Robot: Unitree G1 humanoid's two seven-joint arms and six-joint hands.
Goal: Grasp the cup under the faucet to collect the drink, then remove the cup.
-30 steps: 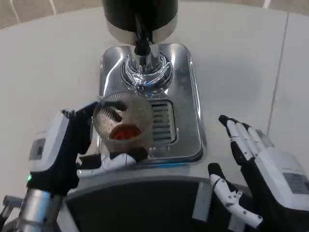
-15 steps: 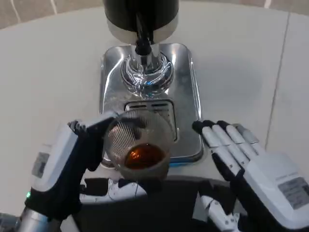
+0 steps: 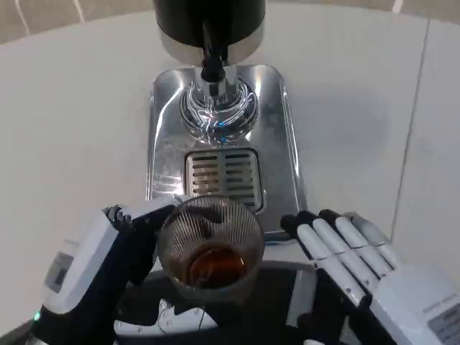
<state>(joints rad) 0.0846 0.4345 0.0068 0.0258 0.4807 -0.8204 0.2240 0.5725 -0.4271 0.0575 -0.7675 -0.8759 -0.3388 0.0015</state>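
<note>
We read no brand or legible writing anywhere; the grey panels on the backs of both hands carry marks too small to make out.

The white table [image 3: 72, 115] curves away at the top of the head view, and a thin seam runs down its right part. Beyond its far edge, top left, we see a strip of tan floor [image 3: 43, 11] with pale lines. On the table stands the drink dispenser: a polished chrome base [image 3: 277, 144], a slotted drip grate [image 3: 223, 172] set into it, and above that the black faucet [image 3: 210, 54] hanging from a black and silver body at the top edge. The chrome mirrors the faucet just behind the grate.

The ribbed clear cup [image 3: 210, 248] is held in the air over the near edge of the chrome base, in front of the grate and well clear of the faucet. Amber-brown drink fills its bottom. The cup looks roughly upright; it rests on nothing.

The left hand [image 3: 108, 269] is clamped on the cup: black fingers wrap the cup's left side at the rim, and its white back faces left.

The right hand [image 3: 352, 262] lies just beside the cup on its right, fingers straight and close together, pointing up and left, holding nothing. Its fingertips do not touch the cup.
</note>
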